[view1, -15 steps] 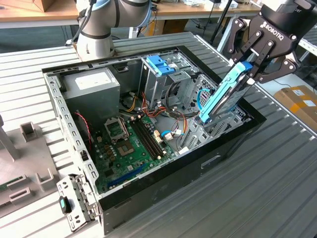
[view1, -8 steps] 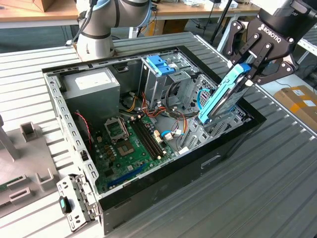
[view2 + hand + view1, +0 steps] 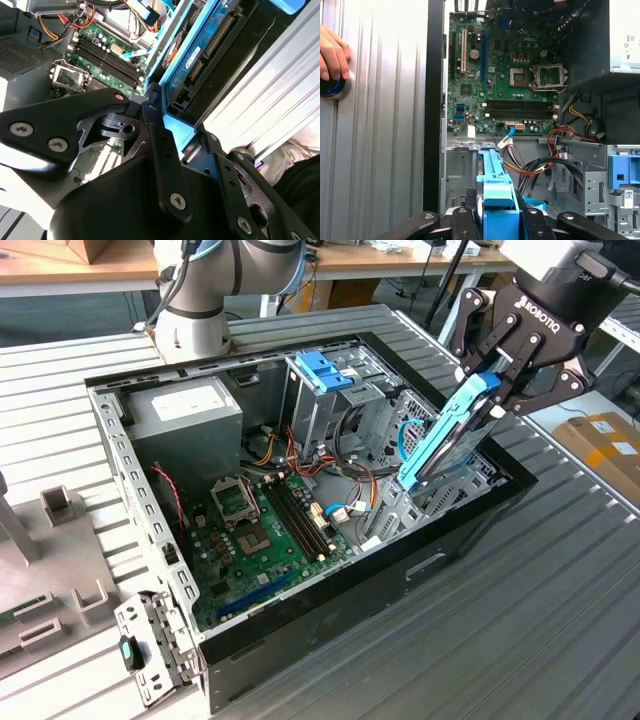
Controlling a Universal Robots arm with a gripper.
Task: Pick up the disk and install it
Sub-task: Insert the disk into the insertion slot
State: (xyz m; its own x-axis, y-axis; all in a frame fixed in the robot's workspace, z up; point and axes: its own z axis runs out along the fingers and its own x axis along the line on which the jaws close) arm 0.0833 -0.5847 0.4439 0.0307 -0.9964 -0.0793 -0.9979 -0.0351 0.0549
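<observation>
The disk point(image 3: 443, 437), a flat grey drive in a light-blue carrier frame, stands tilted on edge at the exterior view's right end of the open computer case point(image 3: 470, 535). Its lower end is down among the metal bay walls there. My gripper point(image 3: 492, 383) is shut on the disk's upper end, one black finger on each side. The second wrist view looks along the fingers point(image 3: 156, 135) to the disk's circuit-board face point(image 3: 197, 57). In the first wrist view the blue frame point(image 3: 496, 197) sits between the fingertips above the case's inside.
Inside the case lie a green motherboard point(image 3: 262, 525), a grey power supply point(image 3: 187, 412) and a metal drive cage with a blue latch point(image 3: 325, 370). The arm's base point(image 3: 195, 310) stands behind the case. A hand point(image 3: 332, 52) rests on the ribbed table point(image 3: 520, 620).
</observation>
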